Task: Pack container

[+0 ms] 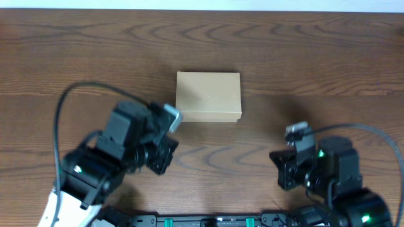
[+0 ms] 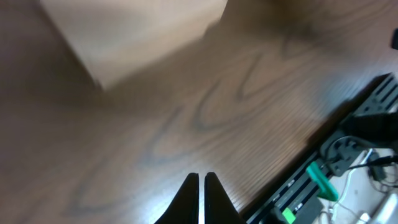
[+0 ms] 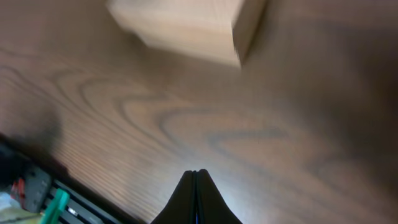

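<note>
The box (image 1: 208, 96) sits with its lid down near the middle of the wooden table (image 1: 315, 50), between the two arms and apart from both. The left gripper (image 2: 201, 177) is closed to a thin slit with nothing in it, and hovers near the box's near left corner. The right gripper (image 3: 196, 173) is closed and empty, farther from the box on the right.

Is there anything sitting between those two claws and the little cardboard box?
Nothing visible. Only bare wooden table lies between the cardboard box and the left claw, and the same goes for the right claw. Both claws are shut and empty.
</note>
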